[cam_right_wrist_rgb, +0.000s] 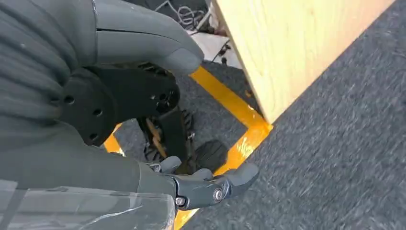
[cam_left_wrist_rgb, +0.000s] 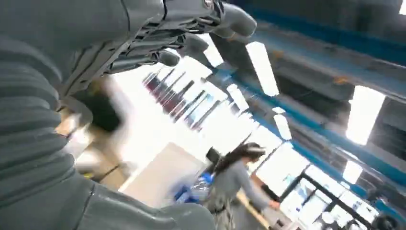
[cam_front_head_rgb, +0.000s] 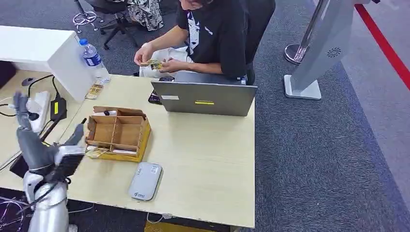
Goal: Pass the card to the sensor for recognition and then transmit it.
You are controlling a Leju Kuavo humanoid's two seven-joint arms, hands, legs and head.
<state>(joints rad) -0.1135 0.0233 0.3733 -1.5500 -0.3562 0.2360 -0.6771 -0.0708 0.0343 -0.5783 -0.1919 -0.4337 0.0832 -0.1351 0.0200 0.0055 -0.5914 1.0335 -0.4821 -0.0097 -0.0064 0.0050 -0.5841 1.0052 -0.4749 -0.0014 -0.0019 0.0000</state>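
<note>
The left hand (cam_front_head_rgb: 41, 145) is sticking up over the near left corner of the light wooden table (cam_front_head_rgb: 208, 159), with its fingers (cam_front_head_rgb: 20, 104) pointing up and spread apart and its thumb reaching out to the side. It is holding nothing. In the left wrist view the same hand (cam_left_wrist_rgb: 158, 33) is showing against bright ceiling lights, fingers apart, and everything there is blurry. Just beside the thumb, a wooden box (cam_front_head_rgb: 117, 133) with small sections is sitting on the table. A card (cam_front_head_rgb: 96, 152) is lying at the front corner of the box, very near the thumb, but I cannot tell if they are touching. A little farther from the hand, toward the near edge of the table, a flat grey sensor (cam_front_head_rgb: 145, 181) is lying. Behind the box, a grey laptop (cam_front_head_rgb: 205, 98) is standing open. Past the fingers, a white power strip (cam_front_head_rgb: 41, 107) and a water bottle (cam_front_head_rgb: 93, 60) are sitting well away. Across the table a person (cam_front_head_rgb: 208, 34) in a black shirt is sitting and holding cards (cam_front_head_rgb: 153, 64) in both hands. The right hand (cam_right_wrist_rgb: 201, 184) is hanging low beside the table corner (cam_right_wrist_rgb: 282, 52), over grey carpet (cam_right_wrist_rgb: 335, 158) and yellow floor tape (cam_right_wrist_rgb: 239, 139). Its fingers are bending a little and it is holding nothing.
</note>
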